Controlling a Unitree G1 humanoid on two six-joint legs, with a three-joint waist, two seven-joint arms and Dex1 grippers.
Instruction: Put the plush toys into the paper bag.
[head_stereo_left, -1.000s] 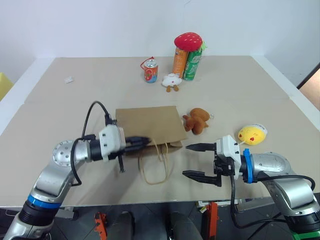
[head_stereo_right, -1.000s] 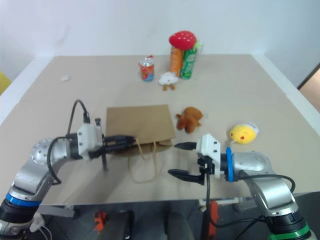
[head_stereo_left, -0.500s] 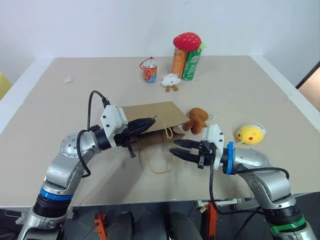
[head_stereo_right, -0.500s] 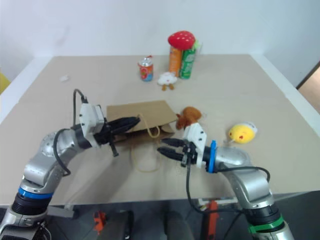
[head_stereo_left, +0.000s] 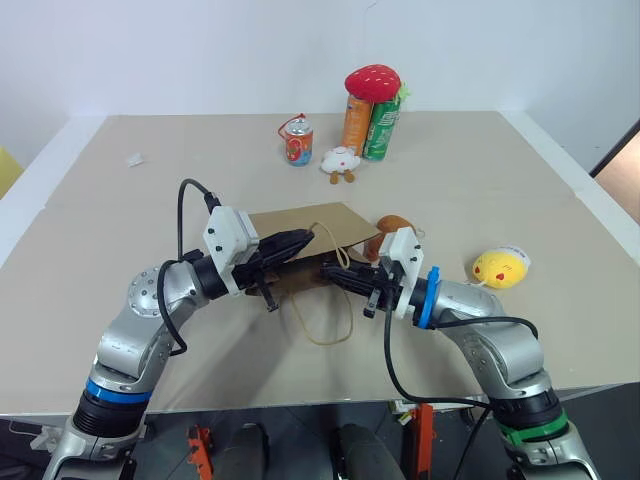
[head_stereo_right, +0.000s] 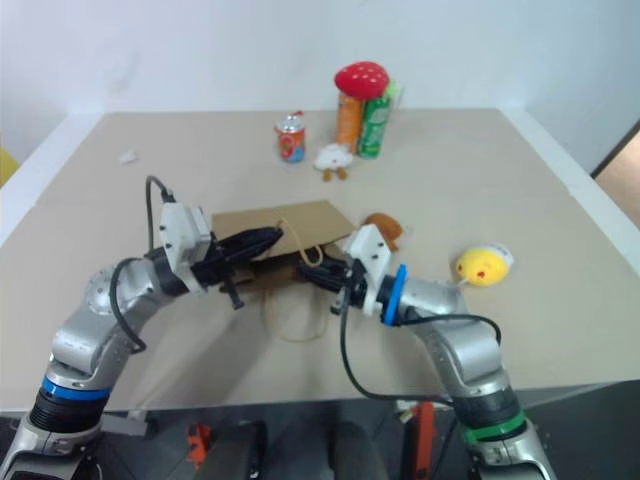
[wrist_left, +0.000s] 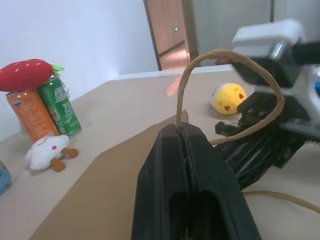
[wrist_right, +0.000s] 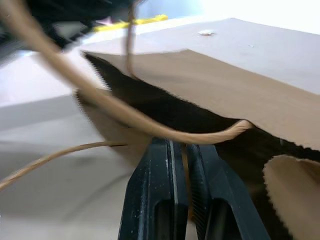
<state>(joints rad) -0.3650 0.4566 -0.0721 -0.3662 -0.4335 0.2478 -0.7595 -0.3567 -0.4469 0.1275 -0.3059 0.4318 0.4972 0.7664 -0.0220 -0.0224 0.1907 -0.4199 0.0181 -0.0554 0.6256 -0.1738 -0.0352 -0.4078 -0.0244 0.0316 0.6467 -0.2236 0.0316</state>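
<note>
The right end effector (head_stereo_left: 345, 279), wide open a second ago, has crossed to the paper bag (head_stereo_left: 305, 236) at frame centre and closed on its rim. The left end effector (head_stereo_left: 300, 240) grips the handle. The brown and yellow plush toys (head_stereo_left: 504, 268) lie right of the bag on the worktop (head_stereo_left: 200, 165); its mouth can now be opened.

Both head views look forward and down over the table (head_stereo_left: 480, 160), sharing nearly the same scene. Each wrist view sits close behind its own claw, looking along the fingers at the paper bag (wrist_right: 280, 95) mouth from opposite sides.
</note>
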